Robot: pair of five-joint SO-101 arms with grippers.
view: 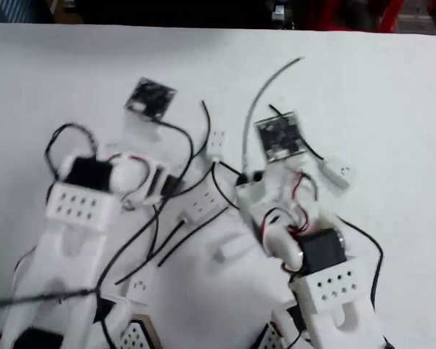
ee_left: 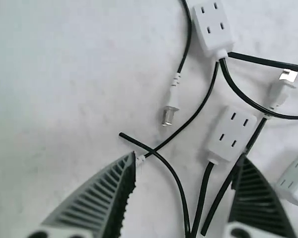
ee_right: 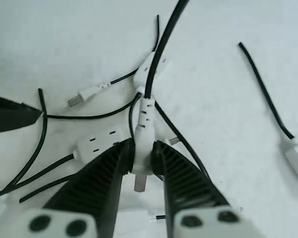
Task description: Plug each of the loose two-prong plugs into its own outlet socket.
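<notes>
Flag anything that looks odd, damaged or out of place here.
Nothing looks damaged, but the black cords lie tangled, crossing one another around the sockets. At least two loose plugs lie on the table, unplugged; the right gripper holds another plug.

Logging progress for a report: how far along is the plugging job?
Done: nothing yet; the outlets in view show empty slots. In hand: the right hand is shut on a white plug. Left: seating it, then the loose plug near the open left hand, and any others.
</notes>
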